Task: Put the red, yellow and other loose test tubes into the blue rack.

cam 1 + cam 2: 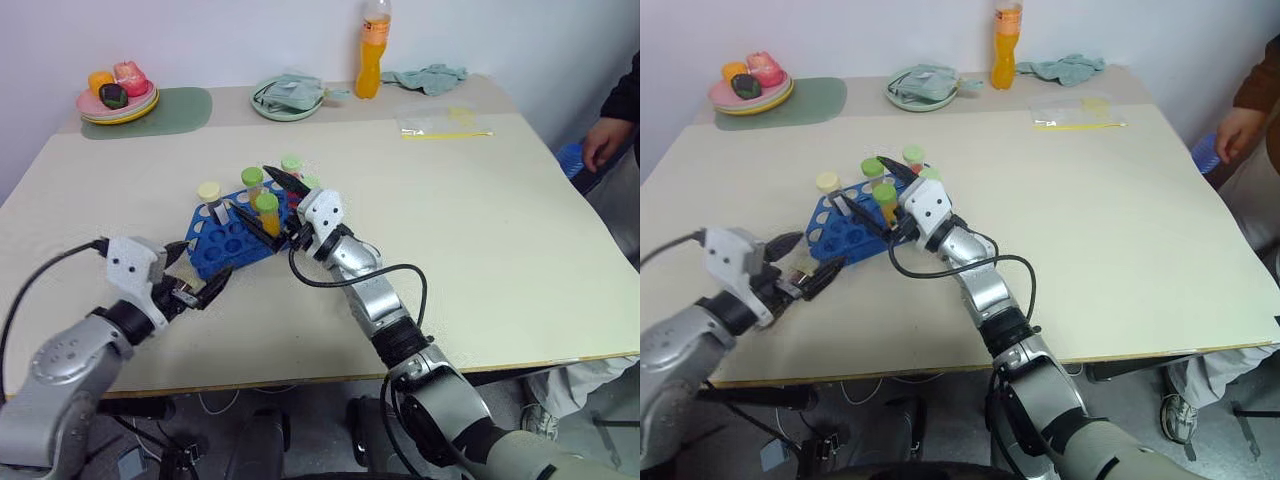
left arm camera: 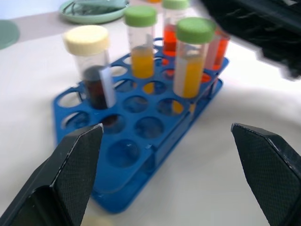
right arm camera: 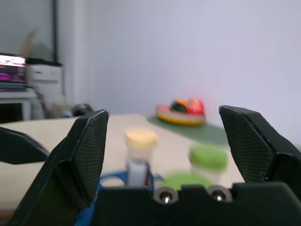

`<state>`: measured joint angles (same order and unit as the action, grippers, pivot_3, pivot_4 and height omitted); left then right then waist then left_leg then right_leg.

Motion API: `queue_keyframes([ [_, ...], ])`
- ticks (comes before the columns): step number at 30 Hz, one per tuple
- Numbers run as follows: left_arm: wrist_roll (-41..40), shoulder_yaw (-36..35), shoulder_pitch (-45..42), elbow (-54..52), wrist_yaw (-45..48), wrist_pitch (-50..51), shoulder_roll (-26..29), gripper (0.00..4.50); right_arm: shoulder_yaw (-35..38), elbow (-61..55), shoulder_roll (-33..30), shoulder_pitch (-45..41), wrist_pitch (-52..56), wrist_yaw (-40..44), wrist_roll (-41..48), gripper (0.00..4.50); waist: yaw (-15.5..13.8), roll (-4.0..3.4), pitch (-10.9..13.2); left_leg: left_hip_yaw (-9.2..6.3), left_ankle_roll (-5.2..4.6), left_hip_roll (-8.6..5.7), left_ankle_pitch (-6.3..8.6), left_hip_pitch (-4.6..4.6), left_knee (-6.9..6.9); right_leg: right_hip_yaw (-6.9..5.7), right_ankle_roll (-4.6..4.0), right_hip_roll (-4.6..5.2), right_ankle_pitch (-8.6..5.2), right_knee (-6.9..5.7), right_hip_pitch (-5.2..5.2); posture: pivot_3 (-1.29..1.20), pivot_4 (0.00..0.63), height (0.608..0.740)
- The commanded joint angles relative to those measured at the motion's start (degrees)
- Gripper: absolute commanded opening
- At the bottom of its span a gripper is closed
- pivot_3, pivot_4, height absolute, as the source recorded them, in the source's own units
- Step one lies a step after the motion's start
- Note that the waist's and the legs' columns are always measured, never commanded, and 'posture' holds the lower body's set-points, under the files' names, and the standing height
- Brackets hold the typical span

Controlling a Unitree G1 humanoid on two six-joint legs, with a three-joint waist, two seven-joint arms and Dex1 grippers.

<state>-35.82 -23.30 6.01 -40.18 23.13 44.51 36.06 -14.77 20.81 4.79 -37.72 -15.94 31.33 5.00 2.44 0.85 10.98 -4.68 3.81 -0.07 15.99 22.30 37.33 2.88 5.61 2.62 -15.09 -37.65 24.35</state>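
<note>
We see the blue rack (image 1: 228, 240) standing on the table (image 1: 480, 240) just left of centre, with capped test tubes (image 2: 190, 61) upright in its far holes. Our right pincer (image 1: 270, 208) hovers at the rack's 3 o'clock edge, fingers spread around nothing. Our left pincer (image 1: 200, 282) hangs at the rack's 7 o'clock corner, likewise spread wide and carrying nothing.
</note>
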Motion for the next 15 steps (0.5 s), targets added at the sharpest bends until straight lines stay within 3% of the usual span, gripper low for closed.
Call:
queue_keyframes([
  [1, -5.4, -6.2, -2.9, -1.2, -1.1, 12.2, 8.0, 4.5, -1.7, -13.7, -3.3, 1.5, 10.1, 6.6, 5.3, 4.15, 0.1, 0.03, 0.0, -0.01, 0.01, 0.0, -0.01, 0.01, 0.02, -0.03, 0.0, -0.02, 0.0, 0.0, -0.01, 0.0, 0.15, 0.74],
  [4, -3.4, -4.8, -3.9, 2.0, -1.6, 23.0, 17.4, 4.5, -3.7, -20.8, -8.3, 2.4, 19.1, 11.6, 7.2, 4.15, 0.3, 0.0, 0.0, 0.0, 0.02, 0.0, -0.01, -0.05, 0.0, -0.03, -0.01, -0.05, -0.01, -0.04, -0.02, 0.0, 0.15, 0.74],
  [7, -6.0, -2.9, -11.2, 8.2, -1.4, 38.2, 22.7, 4.5, -4.9, -26.5, -15.2, 3.3, 27.3, 17.0, 8.3, 4.15, 0.3, -0.01, 0.0, 0.02, 0.01, 0.01, -0.01, -0.14, -0.08, -0.02, -0.06, -0.11, -0.05, -0.09, -0.02, 0.0, 0.15, 0.74],
  [10, -6.8, 3.1, -19.4, 12.6, 0.0, 45.6, 24.9, 4.5, -4.8, -29.3, -20.5, 3.4, 31.3, 21.0, 9.5, 4.15, 0.0, 0.03, 0.0, 0.0, 0.02, 0.0, -0.02, -0.13, -0.04, -0.06, -0.08, -0.1, -0.07, -0.12, -0.06, 0.0, 0.15, 0.74],
  [15, -3.7, 15.0, -29.2, 20.6, 1.1, 47.0, 25.9, 4.5, -5.3, -30.7, -22.3, 3.5, 32.7, 23.0, 9.6, 4.15, 0.5, 0.04, 0.0, 0.01, 0.07, -0.01, -0.05, -0.13, -0.09, -0.05, -0.07, -0.09, -0.07, -0.14, -0.01, 0.0, 0.15, 0.74],
])
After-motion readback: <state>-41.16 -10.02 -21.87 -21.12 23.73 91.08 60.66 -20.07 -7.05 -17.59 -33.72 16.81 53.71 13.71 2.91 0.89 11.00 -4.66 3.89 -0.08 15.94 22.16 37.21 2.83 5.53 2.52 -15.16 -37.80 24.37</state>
